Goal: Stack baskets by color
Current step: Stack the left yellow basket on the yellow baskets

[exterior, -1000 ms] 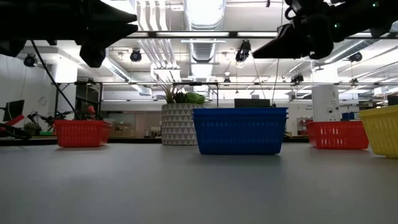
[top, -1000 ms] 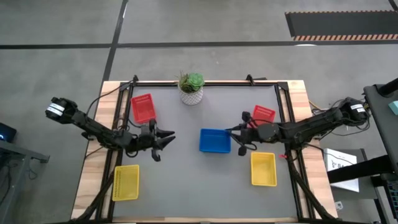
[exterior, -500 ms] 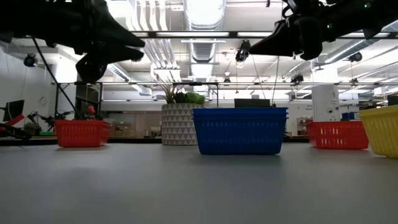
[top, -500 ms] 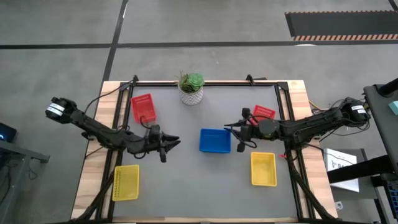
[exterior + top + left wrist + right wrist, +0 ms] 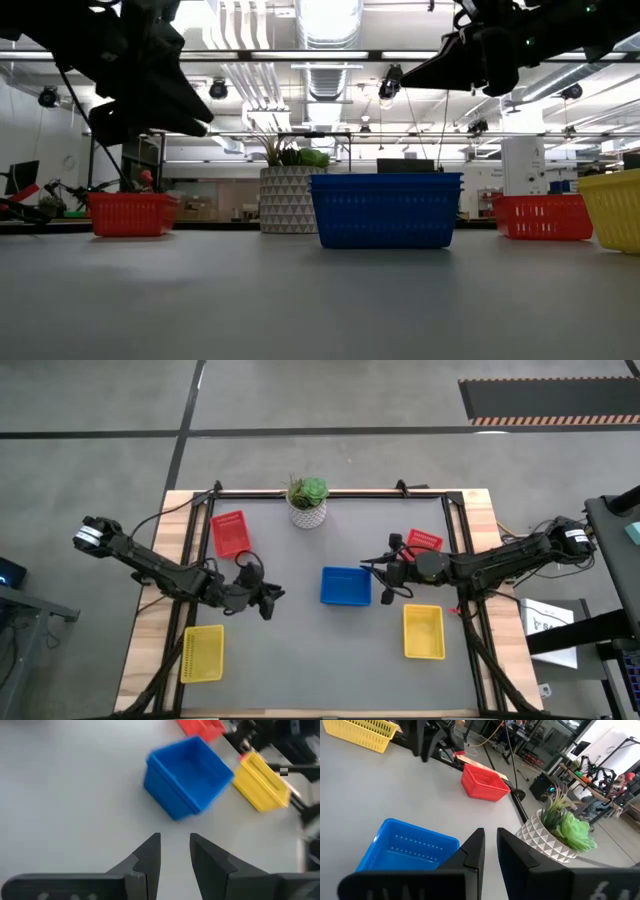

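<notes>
From above, the grey tabletop (image 5: 300,650) carries five basket spots: a red basket (image 5: 230,533) at the far left, a yellow basket (image 5: 203,653) at the near left, the blue basket (image 5: 345,586) in the middle, a second red basket (image 5: 424,542) at the far right and a second yellow basket (image 5: 423,631) at the near right. A potted plant (image 5: 308,502) stands at the far edge. The left pincer (image 5: 272,598) hangs over bare mat, well apart from the blue basket; the right pincer (image 5: 374,568) sits just beside that basket's far right corner. Neither carries anything.

At table height the blue basket (image 5: 386,210) shows doubled rims, so I'd judge it already a stack. Both arms hang above the baskets, dark against the ceiling lights.

Past the left wrist, the left pincer (image 5: 175,850) has its fingers a little apart with nothing between them, aimed at the blue basket (image 5: 187,776).

Past the right wrist, the right pincer (image 5: 490,845) is nearly closed, a thin gap and nothing in it, above the blue basket (image 5: 407,852).

The reds and yellows lie on opposite sides, so the likely step is fetching one across. To do it well: open wide, come down over one rim wall, pinch that wall only, lift level, and clear the blue basket and the plant on the way.
</notes>
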Controlling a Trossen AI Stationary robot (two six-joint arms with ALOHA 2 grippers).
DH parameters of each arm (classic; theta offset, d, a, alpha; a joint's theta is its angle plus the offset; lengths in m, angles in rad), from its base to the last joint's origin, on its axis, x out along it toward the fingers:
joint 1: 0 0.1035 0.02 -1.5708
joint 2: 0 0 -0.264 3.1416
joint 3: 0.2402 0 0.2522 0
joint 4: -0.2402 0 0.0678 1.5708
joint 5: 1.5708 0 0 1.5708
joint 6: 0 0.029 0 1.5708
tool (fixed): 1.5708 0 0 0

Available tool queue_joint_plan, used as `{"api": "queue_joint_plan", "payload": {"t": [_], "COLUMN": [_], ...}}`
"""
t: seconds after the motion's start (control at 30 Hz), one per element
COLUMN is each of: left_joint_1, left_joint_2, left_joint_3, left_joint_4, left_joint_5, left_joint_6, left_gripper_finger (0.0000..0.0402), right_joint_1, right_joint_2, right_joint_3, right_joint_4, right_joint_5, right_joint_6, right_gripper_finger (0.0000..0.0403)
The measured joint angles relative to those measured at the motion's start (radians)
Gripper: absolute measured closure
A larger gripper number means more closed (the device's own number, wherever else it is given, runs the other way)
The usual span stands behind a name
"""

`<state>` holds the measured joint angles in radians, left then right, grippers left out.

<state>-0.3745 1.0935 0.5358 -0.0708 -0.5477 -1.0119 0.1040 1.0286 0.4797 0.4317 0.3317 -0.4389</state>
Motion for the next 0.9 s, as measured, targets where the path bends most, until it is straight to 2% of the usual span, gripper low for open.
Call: {"api": "queue_joint_plan", "payload": {"t": [0.2, 0.3, 0.43, 0.53, 0.6, 0.73, 0.8, 0.9], "left_joint_1": [-0.019, -0.025, -0.034, -0.048, -0.065, -0.123, -0.165, -0.224], "left_joint_2": [0.048, 0.126, 0.264, 0.353, 0.403, 0.480, 0.502, 0.506], "left_joint_3": [0.019, 0.081, 0.216, 0.363, 0.474, 0.663, 0.705, 0.707], "left_joint_4": [-0.016, -0.074, -0.210, -0.427, -0.645, -1.036, -1.137, -1.188], "left_joint_5": [0.169, 0.267, 0.454, 0.566, 0.628, 0.693, 0.725, 0.763], "left_joint_6": [-0.124, -0.217, -0.300, -0.359, -0.408, -0.518, -0.586, -0.722], "left_gripper_finger": [0.0319, 0.0330, 0.0349, 0.0357, 0.0358, 0.0359, 0.0359, 0.0359], "right_joint_1": [0.000, 0.000, 0.000, 0.000, 0.000, 0.000, 0.000, 0.000], "right_joint_2": [0.000, 0.000, 0.000, 0.000, 0.001, 0.001, 0.001, 0.001], "right_joint_3": [0.000, 0.000, 0.000, 0.000, 0.000, 0.000, 0.000, 0.000], "right_joint_4": [-0.008, -0.008, -0.009, -0.014, -0.020, -0.038, -0.038, -0.039], "right_joint_5": [0.000, 0.000, 0.000, 0.000, 0.000, 0.000, 0.000, -0.001], "right_joint_6": [0.000, 0.000, 0.000, 0.003, 0.004, 0.012, 0.022, 0.022], "right_gripper_finger": [0.0360, 0.0360, 0.0360, 0.0360, 0.0360, 0.0360, 0.0360, 0.0360]}}
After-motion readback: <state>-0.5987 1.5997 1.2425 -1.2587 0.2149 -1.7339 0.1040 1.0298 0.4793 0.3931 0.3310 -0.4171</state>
